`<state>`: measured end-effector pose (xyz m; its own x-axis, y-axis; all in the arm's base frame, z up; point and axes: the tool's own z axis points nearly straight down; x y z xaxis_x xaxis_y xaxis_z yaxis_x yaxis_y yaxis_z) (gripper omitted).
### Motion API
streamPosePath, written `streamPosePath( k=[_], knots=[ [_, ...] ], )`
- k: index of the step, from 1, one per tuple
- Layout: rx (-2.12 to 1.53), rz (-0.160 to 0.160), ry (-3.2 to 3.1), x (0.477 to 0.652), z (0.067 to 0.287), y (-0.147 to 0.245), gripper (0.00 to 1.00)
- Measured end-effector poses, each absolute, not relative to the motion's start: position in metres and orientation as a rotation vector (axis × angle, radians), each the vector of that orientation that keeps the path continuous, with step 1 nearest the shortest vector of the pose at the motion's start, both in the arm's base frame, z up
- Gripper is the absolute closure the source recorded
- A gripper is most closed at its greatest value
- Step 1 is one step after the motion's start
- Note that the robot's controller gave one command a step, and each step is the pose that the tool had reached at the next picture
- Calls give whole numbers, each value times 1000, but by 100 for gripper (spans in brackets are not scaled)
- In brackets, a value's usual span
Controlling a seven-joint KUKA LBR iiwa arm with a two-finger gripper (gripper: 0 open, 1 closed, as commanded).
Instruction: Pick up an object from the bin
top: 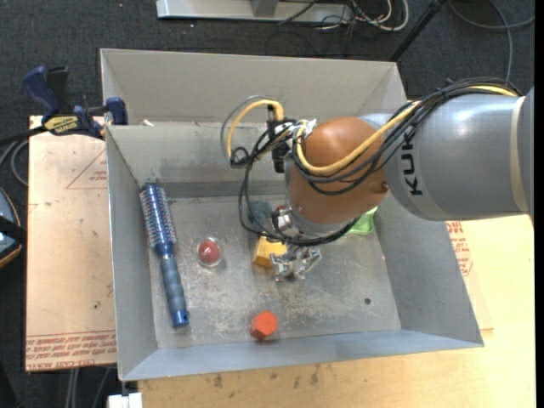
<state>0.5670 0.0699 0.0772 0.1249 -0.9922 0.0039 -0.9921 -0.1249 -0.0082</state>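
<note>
While the gripper (296,266) hangs low over the bin (136,228) floor, opening impossible to tell and nothing visibly held, the yellow block (268,252) lies just beside it toward the view's left, hairbrush (166,253) well beyond.

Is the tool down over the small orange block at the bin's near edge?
No, the tool sits beside the yellow object, while the orange block lies apart from both, lower in the view.

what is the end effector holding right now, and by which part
It cannot be told: the end effector sits low in the bin beside a small yellow block, but no grip on it is visible.
</note>
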Motion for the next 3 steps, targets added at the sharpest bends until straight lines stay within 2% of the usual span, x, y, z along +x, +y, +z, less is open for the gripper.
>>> streamPosePath(
  k=[1, 2, 3],
  knots=[
    [-2346, 2, 2094, 581, 76, 70, 100],
    [-2329, 3, 2107, 585, 79, 69, 100],
    [-2315, -5, 2113, 591, 134, 62, 100]
  ],
)
